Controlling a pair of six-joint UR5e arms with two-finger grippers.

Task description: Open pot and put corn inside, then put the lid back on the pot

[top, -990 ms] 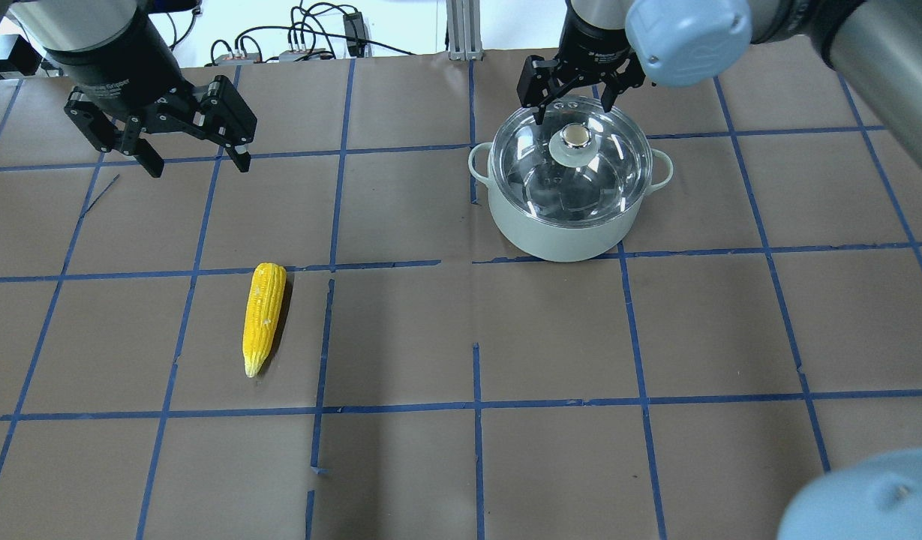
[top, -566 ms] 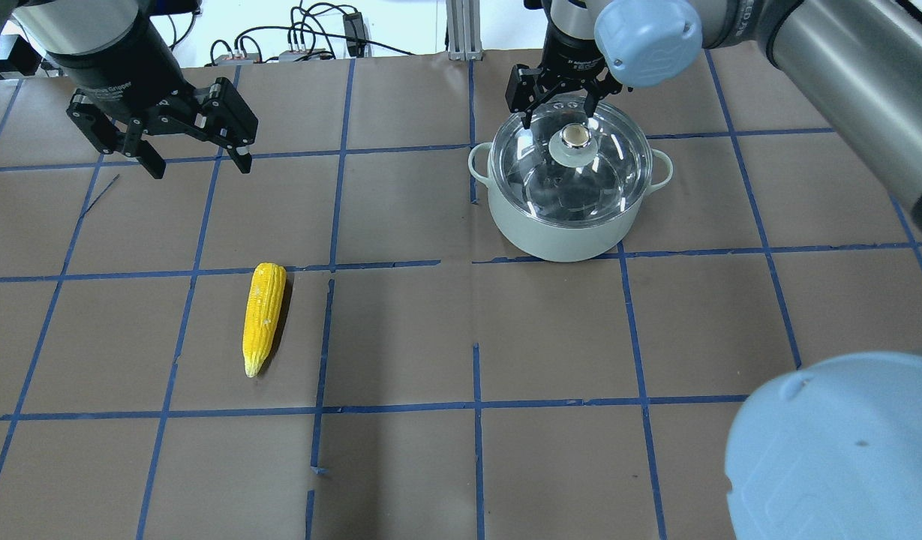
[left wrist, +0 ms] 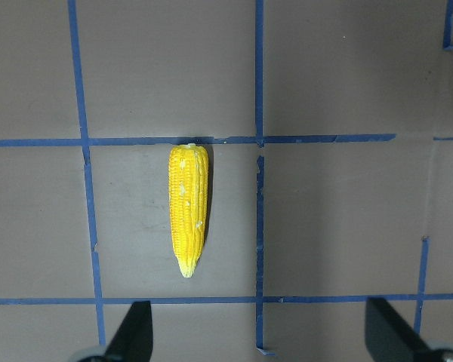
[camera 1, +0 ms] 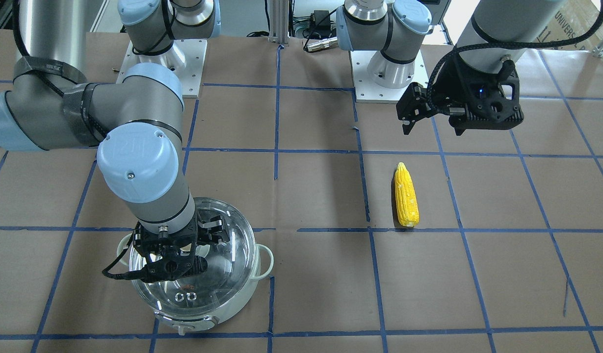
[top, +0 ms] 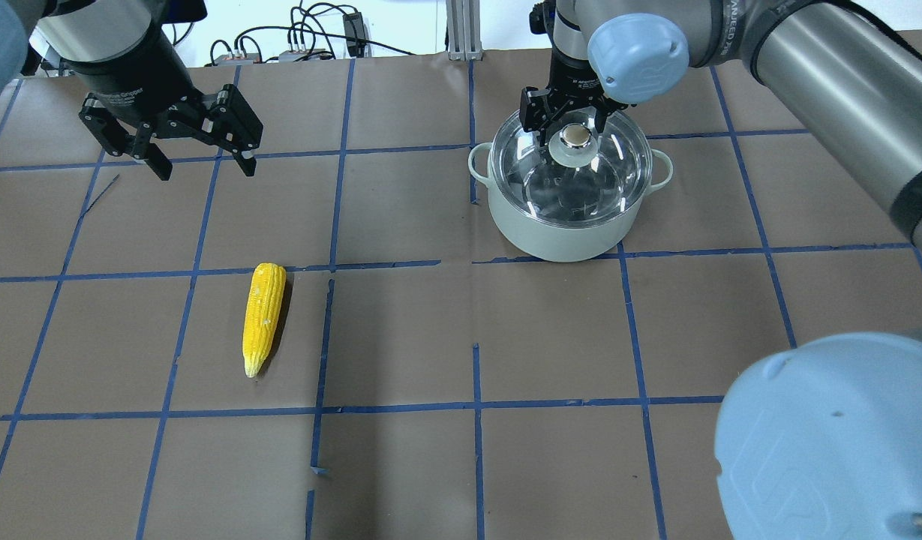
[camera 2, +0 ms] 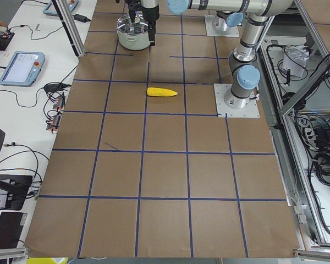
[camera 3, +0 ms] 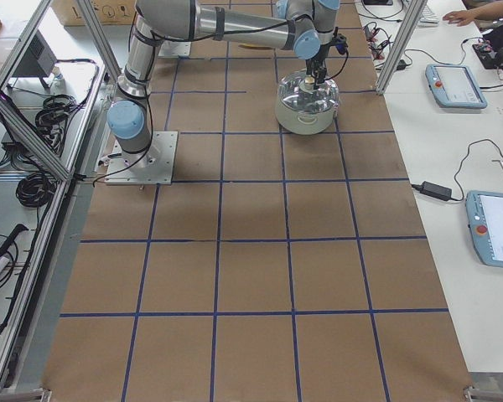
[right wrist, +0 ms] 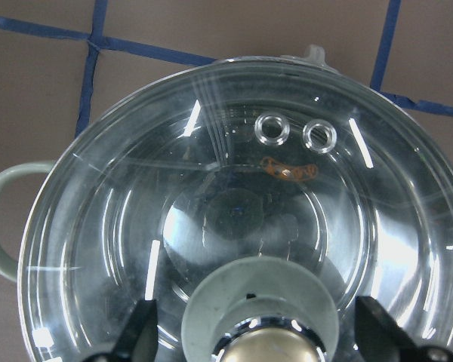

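The pale mint pot (top: 558, 236) stands at the back right of the table with the clear glass lid (top: 581, 184) on it. My right gripper (top: 573, 133) is open just over the lid. Its fingers stand on either side of the shiny knob (right wrist: 264, 332) without touching it. The yellow corn (top: 263, 319) lies flat on the left half of the table, tapered end toward the robot. It also shows in the left wrist view (left wrist: 188, 209). My left gripper (top: 205, 169) is open and empty, high above the table beyond the corn.
The table is covered in brown paper (top: 551, 337) with a grid of blue tape lines. Cables and a power strip (top: 303, 45) lie past the far edge. The right arm's elbow (top: 828, 442) hangs over the near right corner.
My right gripper has come down so that it straddles the lid's knob. My left gripper has shifted slightly. Corn, pot and lid have not moved.
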